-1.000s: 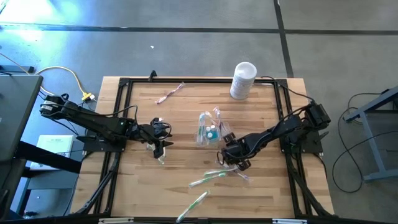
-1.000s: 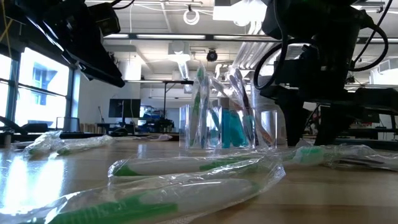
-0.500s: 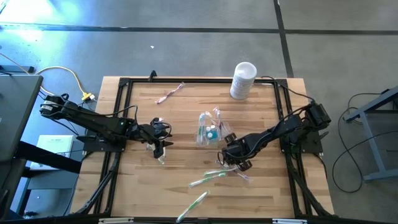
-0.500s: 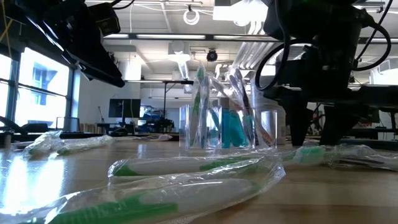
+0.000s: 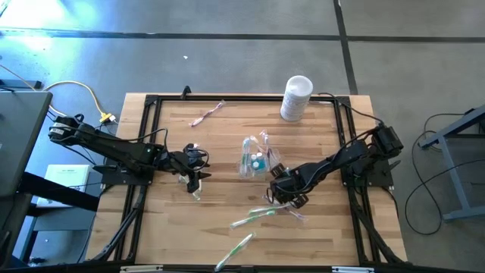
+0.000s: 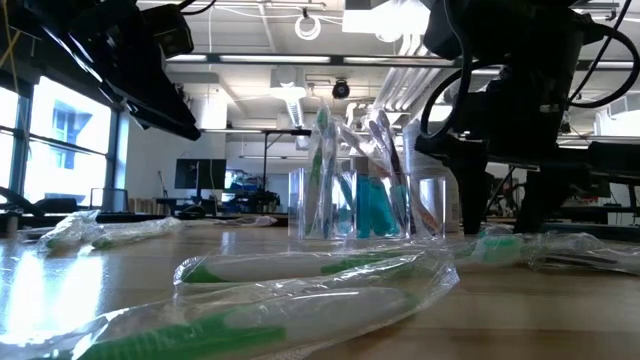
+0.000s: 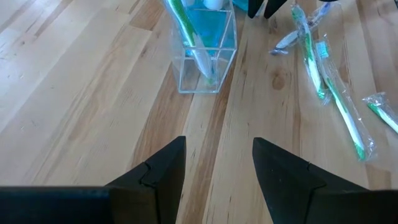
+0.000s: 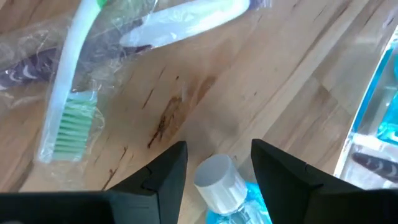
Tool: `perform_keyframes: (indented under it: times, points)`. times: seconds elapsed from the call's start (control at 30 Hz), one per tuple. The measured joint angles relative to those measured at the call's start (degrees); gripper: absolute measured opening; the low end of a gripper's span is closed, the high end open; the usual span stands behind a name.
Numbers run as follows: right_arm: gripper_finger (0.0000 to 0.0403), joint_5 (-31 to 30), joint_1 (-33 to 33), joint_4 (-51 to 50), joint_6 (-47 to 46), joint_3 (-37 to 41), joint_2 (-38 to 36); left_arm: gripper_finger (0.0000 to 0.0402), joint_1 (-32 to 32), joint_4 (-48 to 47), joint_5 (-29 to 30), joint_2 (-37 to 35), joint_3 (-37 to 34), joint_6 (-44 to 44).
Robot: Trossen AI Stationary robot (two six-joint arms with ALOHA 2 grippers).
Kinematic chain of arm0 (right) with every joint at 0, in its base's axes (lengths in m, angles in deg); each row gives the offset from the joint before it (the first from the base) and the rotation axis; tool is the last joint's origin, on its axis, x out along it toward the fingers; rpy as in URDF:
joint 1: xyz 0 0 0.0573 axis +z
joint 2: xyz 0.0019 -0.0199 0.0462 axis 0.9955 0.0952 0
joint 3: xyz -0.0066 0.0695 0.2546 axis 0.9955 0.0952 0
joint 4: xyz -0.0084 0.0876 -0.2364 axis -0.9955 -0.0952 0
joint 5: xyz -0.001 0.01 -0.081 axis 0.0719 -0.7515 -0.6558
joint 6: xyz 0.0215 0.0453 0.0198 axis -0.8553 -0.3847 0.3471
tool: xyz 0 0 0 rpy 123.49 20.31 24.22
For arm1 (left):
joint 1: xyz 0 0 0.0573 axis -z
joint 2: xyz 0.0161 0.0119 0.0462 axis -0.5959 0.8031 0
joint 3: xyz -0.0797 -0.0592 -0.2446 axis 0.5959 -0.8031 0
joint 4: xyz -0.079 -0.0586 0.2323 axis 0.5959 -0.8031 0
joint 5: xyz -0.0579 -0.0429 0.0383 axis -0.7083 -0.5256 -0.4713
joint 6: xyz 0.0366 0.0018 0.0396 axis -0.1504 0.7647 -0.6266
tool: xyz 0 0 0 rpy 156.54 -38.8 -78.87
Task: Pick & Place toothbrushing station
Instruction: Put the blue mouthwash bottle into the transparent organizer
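Right gripper [image 8: 214, 163]: fingers spread around a small teal tube [image 8: 224, 186] on the table beside the clear cup [image 5: 254, 158] - not pinched yet.
Left gripper [image 7: 216, 163]: open, empty, waiting.
Handling: probably light, slick, squashy - grab mid-body, not the cap.

The clear cup [image 5: 254, 158] stands near the middle of the table [image 5: 227, 136], with toothbrushes and tubes upright in it. The white canister [image 5: 295, 98] stands behind it, by the far edge toward the right corner. One wrapped toothbrush [image 5: 206, 113] lies near the far edge, left of centre. Other wrapped toothbrushes [image 5: 254, 218] lie between the cup and the near edge.
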Motion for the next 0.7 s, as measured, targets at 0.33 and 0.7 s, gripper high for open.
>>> perform_keyframes:
  times: [0.33, 0.7]
  points:
    - [0.0175, 0.5, -0.1, 1.2, -0.1, 0.0, 0.1, 0.018, 0.0, 0.0, 0.0, 0.0, 0.0, -0.1]
    - [0.0281, -0.1, -0.1, 2.4, -0.5, -0.2, 0.0, 0.018, 0.0, -0.1, 0.0, 0.0, 0.0, -0.1]
